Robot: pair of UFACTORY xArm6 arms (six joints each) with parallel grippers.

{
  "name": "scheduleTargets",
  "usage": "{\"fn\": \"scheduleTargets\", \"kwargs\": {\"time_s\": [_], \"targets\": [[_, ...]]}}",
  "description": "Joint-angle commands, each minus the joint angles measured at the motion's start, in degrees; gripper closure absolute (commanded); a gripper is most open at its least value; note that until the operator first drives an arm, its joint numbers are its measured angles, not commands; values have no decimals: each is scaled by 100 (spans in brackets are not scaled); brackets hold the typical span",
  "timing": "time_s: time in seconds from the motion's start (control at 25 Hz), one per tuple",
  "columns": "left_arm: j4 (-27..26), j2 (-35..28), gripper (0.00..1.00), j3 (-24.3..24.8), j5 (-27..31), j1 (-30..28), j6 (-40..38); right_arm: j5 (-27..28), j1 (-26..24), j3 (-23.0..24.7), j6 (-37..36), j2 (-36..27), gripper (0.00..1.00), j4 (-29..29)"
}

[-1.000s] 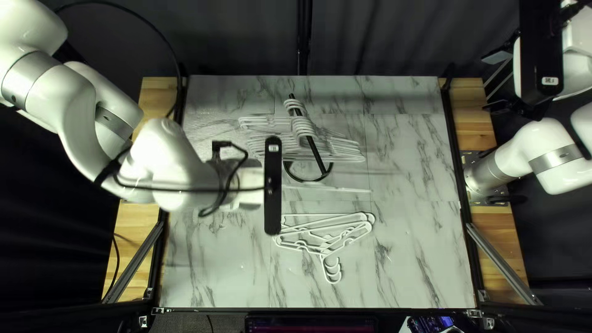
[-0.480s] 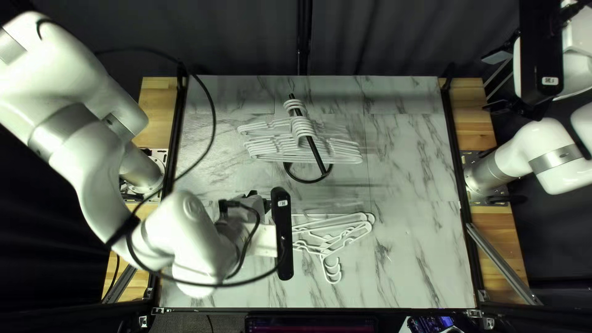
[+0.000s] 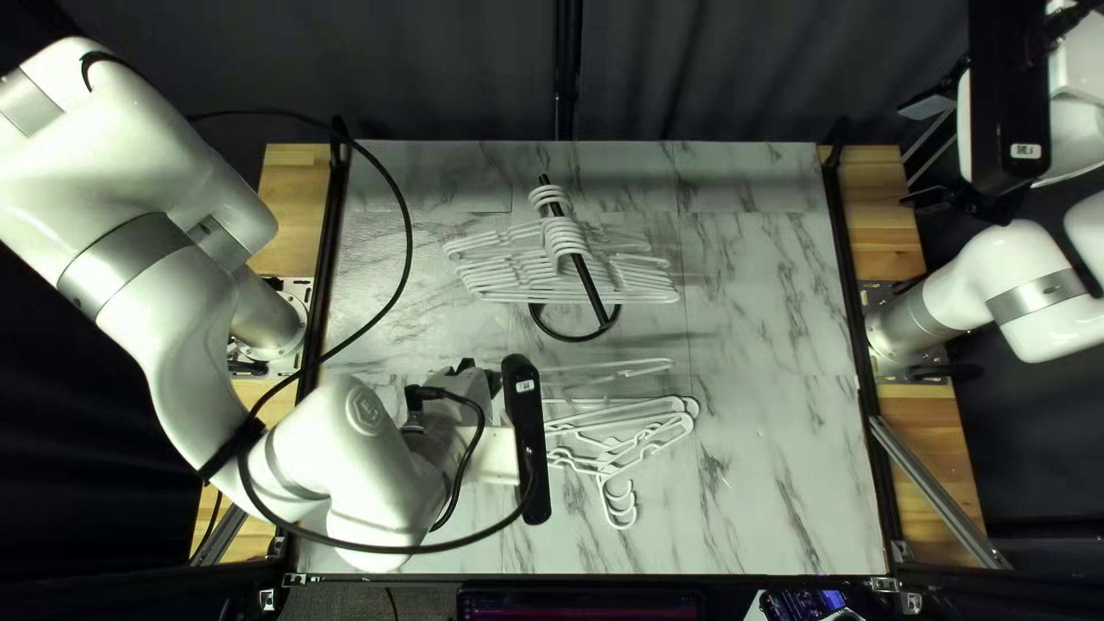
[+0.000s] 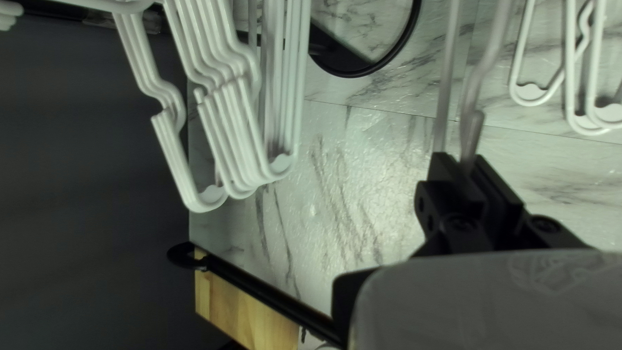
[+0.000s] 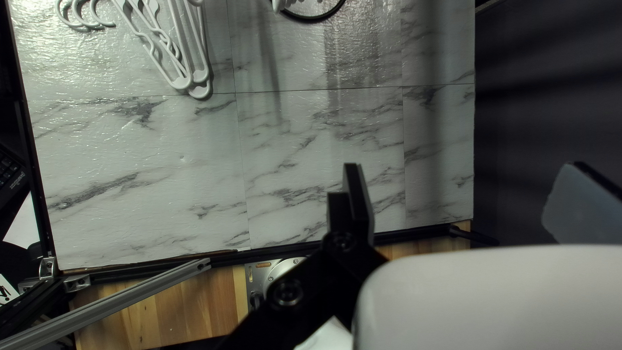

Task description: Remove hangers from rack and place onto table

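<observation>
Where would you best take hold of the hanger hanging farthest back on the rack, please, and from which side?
Take that hanger by its rounded end corner, coming from my left arm's side. It hangs apart from the bunched hangers, so there is room around its thin bar. It also sits nearest the upper tip of the rod, so it would likely slide off first.

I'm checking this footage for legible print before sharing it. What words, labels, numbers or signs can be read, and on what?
No text is legible.
White label on the left wrist's black bar: too small to read.
White label on the right wrist's black bar: too small to read.
Round emblem on the left arm's joint: no readable letters.
White hangers, table: no print.
</observation>
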Motion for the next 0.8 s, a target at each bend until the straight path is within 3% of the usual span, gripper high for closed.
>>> {"fn": "scheduleTargets", "kwargs": {"time_s": [0.04,0.24,0.32,0.76,0.8], "targets": [[163,1077,100,-578,-61,-218,-24,0,0,0,0,0,0,0],[461,2812,100,-2103,1614,-699,-328,0,0,0,0,0,0,0],[499,3762,100,-3134,2476,-761,-246,0,0,0,0,0,0,0],[434,3763,100,-3119,2474,-780,-322,0,0,0,0,0,0,0],[394,3716,100,-3057,2228,-749,-307,0,0,0,0,0,0,0]]}}
